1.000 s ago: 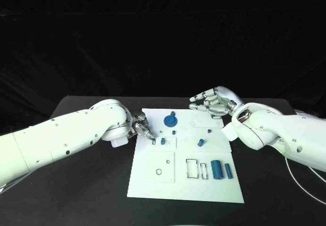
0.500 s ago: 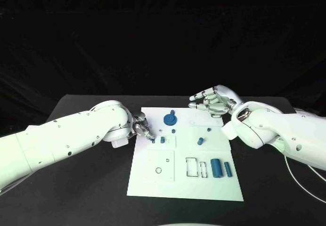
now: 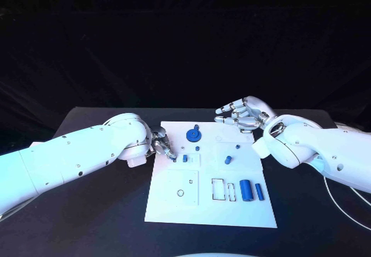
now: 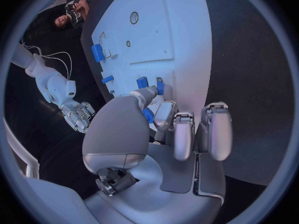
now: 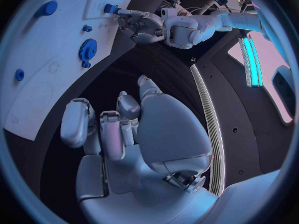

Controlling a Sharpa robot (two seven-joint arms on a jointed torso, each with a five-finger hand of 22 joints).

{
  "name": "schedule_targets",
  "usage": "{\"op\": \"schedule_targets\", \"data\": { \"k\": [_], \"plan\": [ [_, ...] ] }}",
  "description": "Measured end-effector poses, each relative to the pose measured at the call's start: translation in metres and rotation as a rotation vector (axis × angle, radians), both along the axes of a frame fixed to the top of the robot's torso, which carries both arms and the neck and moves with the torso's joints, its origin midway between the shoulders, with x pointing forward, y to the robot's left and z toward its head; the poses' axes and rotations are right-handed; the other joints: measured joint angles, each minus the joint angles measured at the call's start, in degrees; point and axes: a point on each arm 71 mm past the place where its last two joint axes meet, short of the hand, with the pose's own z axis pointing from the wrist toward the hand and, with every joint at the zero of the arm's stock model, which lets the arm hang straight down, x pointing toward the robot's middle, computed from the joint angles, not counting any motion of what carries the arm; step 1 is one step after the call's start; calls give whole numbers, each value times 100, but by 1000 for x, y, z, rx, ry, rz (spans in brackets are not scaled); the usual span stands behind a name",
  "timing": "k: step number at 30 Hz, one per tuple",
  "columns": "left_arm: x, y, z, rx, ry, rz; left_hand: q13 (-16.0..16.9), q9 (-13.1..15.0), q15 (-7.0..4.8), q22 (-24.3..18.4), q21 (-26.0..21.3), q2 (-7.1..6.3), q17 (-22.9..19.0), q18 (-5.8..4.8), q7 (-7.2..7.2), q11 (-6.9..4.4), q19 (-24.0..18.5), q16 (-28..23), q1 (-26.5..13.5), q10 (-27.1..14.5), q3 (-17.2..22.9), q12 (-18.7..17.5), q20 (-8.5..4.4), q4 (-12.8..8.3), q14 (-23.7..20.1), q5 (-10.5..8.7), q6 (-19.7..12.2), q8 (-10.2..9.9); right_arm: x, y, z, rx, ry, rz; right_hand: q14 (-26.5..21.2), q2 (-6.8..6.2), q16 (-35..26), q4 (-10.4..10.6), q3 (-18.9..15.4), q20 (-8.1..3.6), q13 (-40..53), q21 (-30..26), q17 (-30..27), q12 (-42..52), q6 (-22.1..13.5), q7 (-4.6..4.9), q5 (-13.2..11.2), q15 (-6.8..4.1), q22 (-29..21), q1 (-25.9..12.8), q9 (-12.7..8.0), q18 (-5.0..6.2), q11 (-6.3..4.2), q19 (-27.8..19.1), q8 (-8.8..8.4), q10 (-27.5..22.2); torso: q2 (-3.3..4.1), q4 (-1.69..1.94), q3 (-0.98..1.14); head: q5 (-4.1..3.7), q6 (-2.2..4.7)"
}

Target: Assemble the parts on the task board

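White task board (image 3: 174, 206), blue parts, my two silver robot hands over a black bench (image 3: 93, 214).

My left robot hand (image 3: 163, 145) leans over the board's 9 o'clock edge, fingers curled together, fingertips at a small blue peg (image 3: 185, 158); whether they pinch it I cannot tell. My right robot hand (image 3: 242, 114) hovers past the board's 1 o'clock corner, fingers loosely curled, holding nothing. A toothed blue gear (image 3: 194, 135) lies at 12 o'clock, a smooth blue cylinder (image 3: 246, 190) and slimmer bar (image 3: 259, 191) at 4 o'clock.
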Motion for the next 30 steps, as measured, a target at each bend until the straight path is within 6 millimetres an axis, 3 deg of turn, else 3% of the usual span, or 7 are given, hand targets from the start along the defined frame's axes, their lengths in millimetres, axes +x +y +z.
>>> {"op": "schedule_targets", "data": {
  "k": [26, 30],
  "plan": [
    [1, -4, -2, 19, 13, -18, -65, 37, 0, 0, 22, -35, -1, 0, 10, -11, 0, 0, -124, 11, 92, -64, 0, -28, 0, 258, 12, -8, 0, 0, 0, 0, 1, 2, 0, 0, 0, 0, 0, 0, 0, 0, -2, 0, 0, 0, 0, 0, 0, 0, 3, 0, 0, 0, 0, 0, 2, 0, 0, -3, -23],
    [3, -6, -2, 29, 19, -18, -79, 48, 0, 0, 21, -42, -1, 0, -10, -20, 0, 0, -255, 23, 166, -64, 0, -102, 0, 470, 54, 18, 0, 0, 0, 0, 1, 2, 0, 0, 0, 0, 0, 0, 0, 0, -2, 0, 0, 0, 0, 0, 0, 0, 3, 0, 0, 0, 0, 0, 2, 0, 0, -7, -34]
  ]
}}
